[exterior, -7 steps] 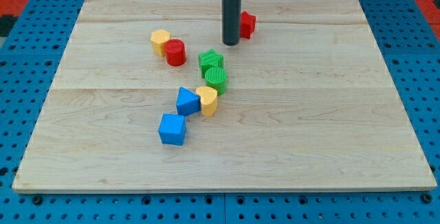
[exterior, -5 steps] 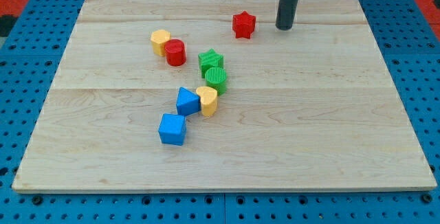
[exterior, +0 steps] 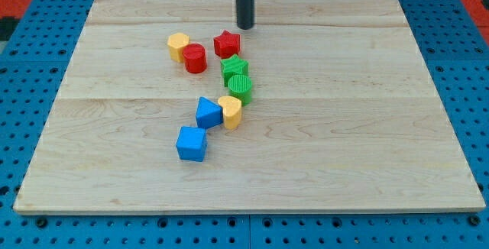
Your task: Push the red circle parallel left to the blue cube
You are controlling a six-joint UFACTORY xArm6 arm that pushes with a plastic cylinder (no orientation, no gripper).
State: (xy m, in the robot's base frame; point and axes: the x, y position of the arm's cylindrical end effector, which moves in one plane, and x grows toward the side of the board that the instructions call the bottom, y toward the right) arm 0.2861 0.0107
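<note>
The red circle [exterior: 194,57] is a short cylinder left of the board's middle, touching a yellow hexagon block [exterior: 178,46] on its left. The blue cube [exterior: 191,143] sits lower down, below a second blue block [exterior: 208,113]. My tip [exterior: 244,26] is near the view's top, up and to the right of the red star [exterior: 227,43] and apart from it, well right of the red circle.
A green star [exterior: 234,68] and a green cylinder [exterior: 240,88] stand in a column below the red star. A yellow heart-shaped block [exterior: 230,111] touches the upper blue block. The wooden board [exterior: 367,127] lies on a blue pegboard.
The red star has moved down and left, from the top middle to next to the red circle. My tip swung right, then back left to a spot up and to the right of the star.
</note>
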